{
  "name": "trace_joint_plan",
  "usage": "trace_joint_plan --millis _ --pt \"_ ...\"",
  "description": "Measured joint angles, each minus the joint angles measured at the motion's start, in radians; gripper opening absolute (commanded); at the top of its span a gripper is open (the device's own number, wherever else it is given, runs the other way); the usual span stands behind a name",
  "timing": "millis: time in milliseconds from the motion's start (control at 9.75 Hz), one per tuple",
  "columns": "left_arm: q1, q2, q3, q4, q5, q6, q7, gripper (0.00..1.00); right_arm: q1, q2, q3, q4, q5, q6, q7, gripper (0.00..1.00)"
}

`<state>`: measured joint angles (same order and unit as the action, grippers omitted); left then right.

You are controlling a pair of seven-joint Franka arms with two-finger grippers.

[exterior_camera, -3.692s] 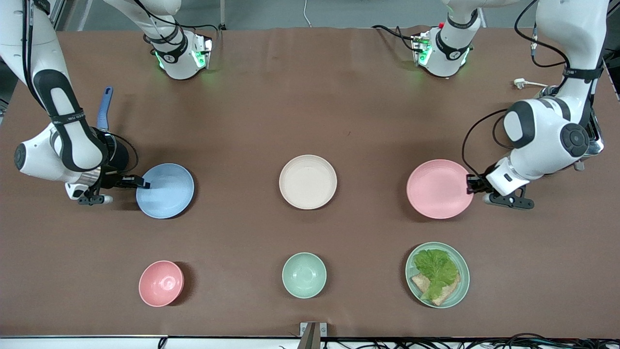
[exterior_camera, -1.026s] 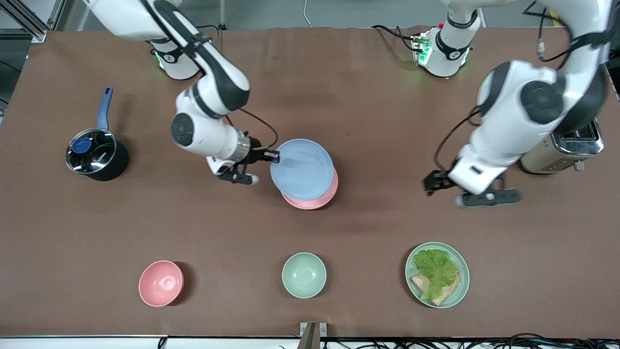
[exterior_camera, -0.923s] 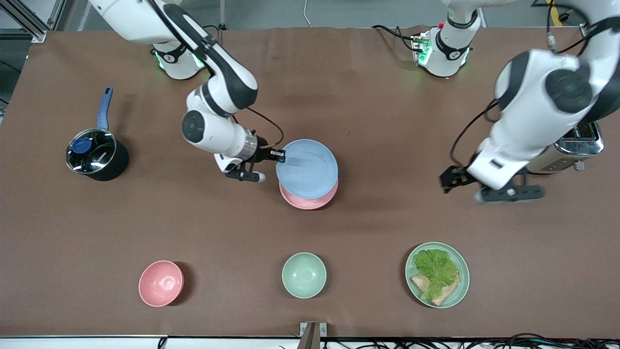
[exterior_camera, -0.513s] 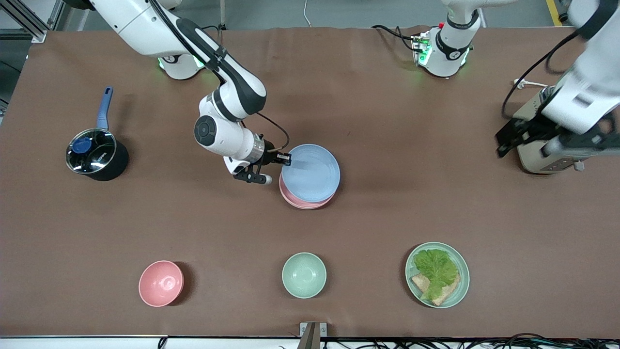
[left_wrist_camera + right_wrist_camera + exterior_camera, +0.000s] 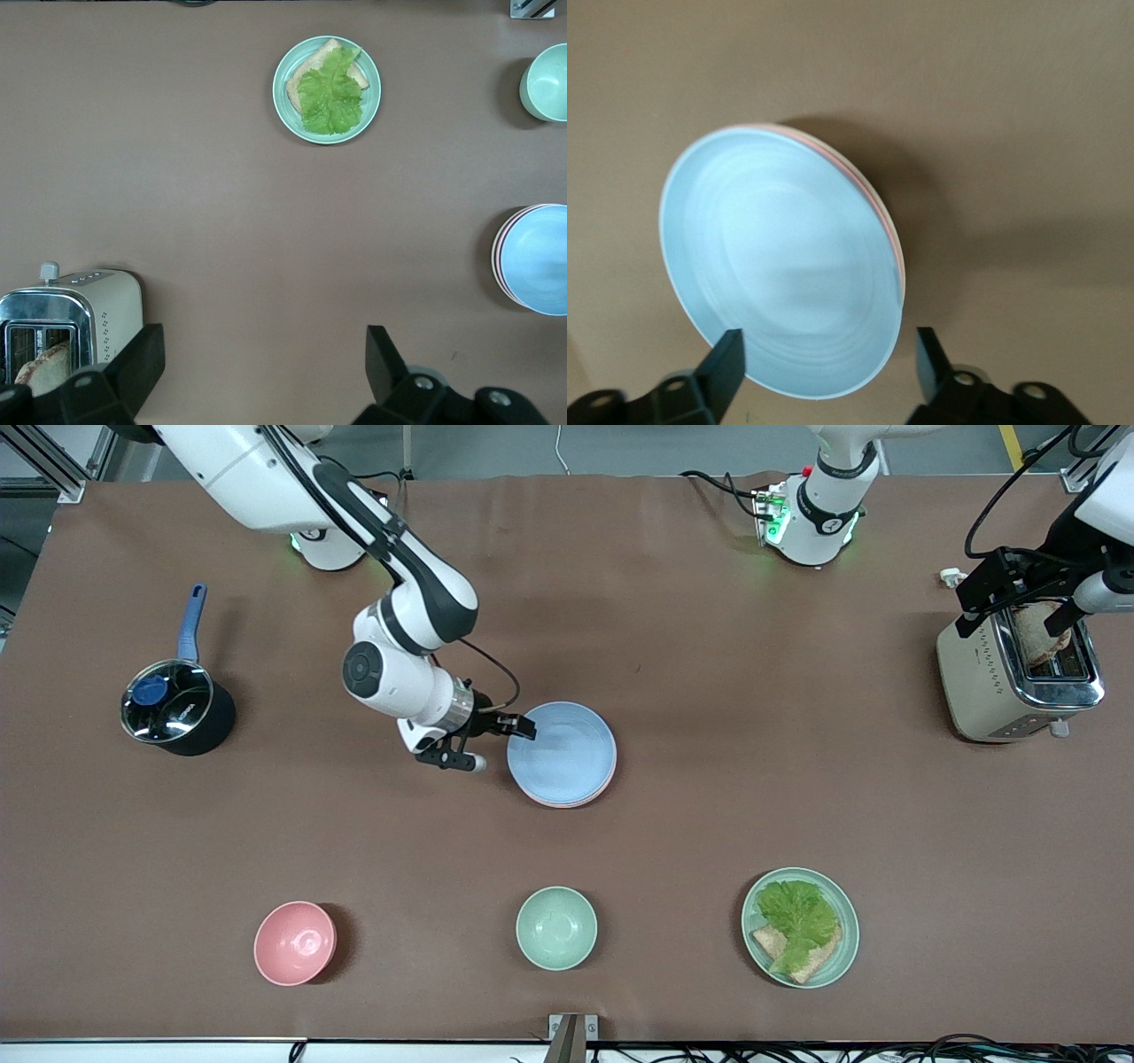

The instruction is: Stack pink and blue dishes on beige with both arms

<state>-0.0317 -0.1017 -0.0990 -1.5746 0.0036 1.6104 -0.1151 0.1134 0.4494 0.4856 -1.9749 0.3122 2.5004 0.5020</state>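
The pale blue plate (image 5: 563,755) (image 5: 780,266) (image 5: 540,257) lies on top of the stack at the table's middle. Only a thin rim of the pink plate (image 5: 613,769) (image 5: 879,211) shows under it, and the beige plate's rim shows beneath both. My right gripper (image 5: 524,727) (image 5: 826,356) is open at the blue plate's rim on the side toward the right arm's end, one finger on either side of the edge. My left gripper (image 5: 1014,607) (image 5: 263,365) hangs open and empty over the toaster.
A toaster (image 5: 983,682) (image 5: 97,305) with bread in its slot stands at the left arm's end. A black pot (image 5: 177,708) sits at the right arm's end. Nearer the camera are a pink bowl (image 5: 295,943), a mint bowl (image 5: 556,927) and a lettuce plate (image 5: 800,927) (image 5: 327,88).
The right arm carried the blue plate over the pink one, set it down on the stack and opened. The left arm pulled back to above the toaster.
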Motion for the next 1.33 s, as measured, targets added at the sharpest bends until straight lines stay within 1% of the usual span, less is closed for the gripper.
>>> trace_joint_plan --millis 103,205,308,410,513,718,821,923,1026,1128,1231,1333 --pt "-0.041 0.004 0.05 0.007 0.0 -0.009 0.0 1.0 -0.031 -0.059 -0.011 0.014 -0.102 -0.11 0.003 1.0" --pt "-0.05 0.006 0.068 0.014 -0.001 -0.018 0.0 1.0 -0.066 -0.139 -0.019 0.029 -0.207 -0.24 0.023 1.0" --pt "-0.049 0.009 0.07 0.026 -0.021 -0.023 -0.002 1.0 -0.1 -0.23 -0.033 0.051 -0.304 -0.377 0.051 1.0" --pt "-0.046 0.015 0.072 0.045 -0.038 -0.036 -0.005 1.0 -0.123 -0.305 -0.069 0.097 -0.368 -0.512 0.059 1.0" --pt "-0.041 0.022 0.074 0.059 -0.041 -0.052 -0.004 1.0 -0.133 -0.349 -0.122 0.17 -0.399 -0.621 0.058 1.0" --pt "-0.027 0.032 0.073 0.061 -0.041 -0.064 -0.003 1.0 -0.136 -0.37 -0.234 0.316 -0.421 -0.742 0.017 1.0" --pt "-0.013 0.035 0.064 0.061 -0.041 -0.065 -0.002 1.0 -0.137 -0.377 -0.301 0.363 -0.421 -0.774 -0.06 1.0" --pt "0.003 0.037 0.048 0.061 -0.041 -0.065 -0.002 1.0 -0.14 -0.393 -0.369 0.39 -0.421 -0.805 -0.152 1.0" --pt "0.013 0.037 0.034 0.061 -0.039 -0.066 -0.002 1.0 -0.143 -0.413 -0.431 0.406 -0.401 -0.848 -0.217 1.0" --pt "0.016 0.038 0.028 0.06 -0.038 -0.067 -0.002 1.0 -0.145 -0.427 -0.489 0.43 -0.358 -0.902 -0.258 1.0" --pt "0.017 0.039 0.026 0.06 -0.038 -0.067 -0.002 1.0 -0.146 -0.435 -0.524 0.475 -0.328 -0.971 -0.287 1.0" --pt "0.018 0.041 0.026 0.059 -0.038 -0.067 -0.002 1.0 -0.145 -0.441 -0.53 0.514 -0.321 -1.028 -0.313 1.0"
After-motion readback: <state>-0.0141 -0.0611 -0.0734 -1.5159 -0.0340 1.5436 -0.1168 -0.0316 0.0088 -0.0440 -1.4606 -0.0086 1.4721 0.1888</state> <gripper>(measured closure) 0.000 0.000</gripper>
